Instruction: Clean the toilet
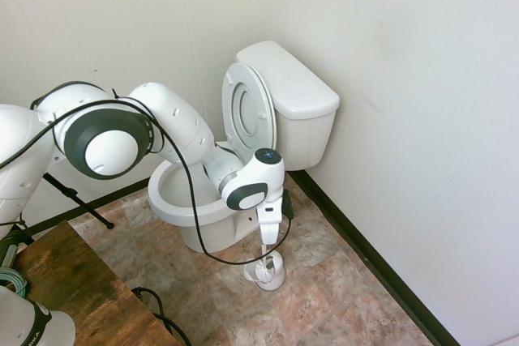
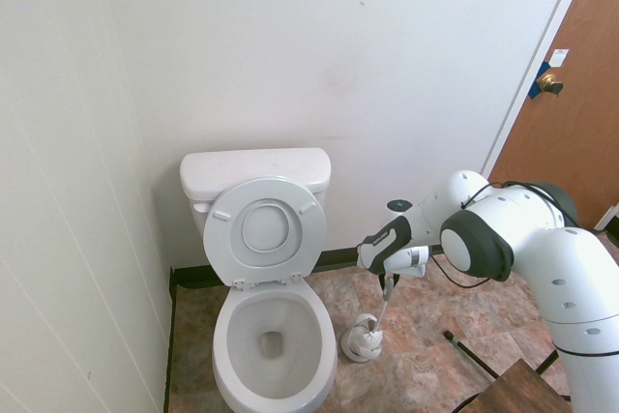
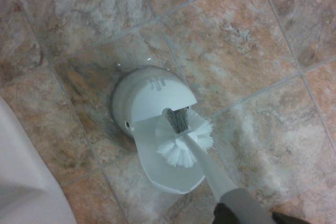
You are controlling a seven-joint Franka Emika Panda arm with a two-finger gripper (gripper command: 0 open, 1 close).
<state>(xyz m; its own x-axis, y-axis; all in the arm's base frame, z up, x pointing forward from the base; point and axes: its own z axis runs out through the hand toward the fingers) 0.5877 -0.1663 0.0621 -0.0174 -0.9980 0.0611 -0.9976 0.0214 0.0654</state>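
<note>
Beside the white toilet (image 2: 274,336), which stands against the wall with its seat and cover raised, the hand (image 2: 388,286) points down, clamped on the handle of a toilet brush (image 3: 185,141) just above its holder (image 2: 362,339) on the tiled floor (image 2: 430,355).

At frame center, the toilet (image 1: 243,160) is standing with its seat and cover raised against the tank. Just right of the bowl, the gripper (image 1: 268,242) is pointing down, holding a brush (image 1: 268,261) above its white holder (image 1: 270,275) on the tiled floor (image 1: 340,289).
</note>
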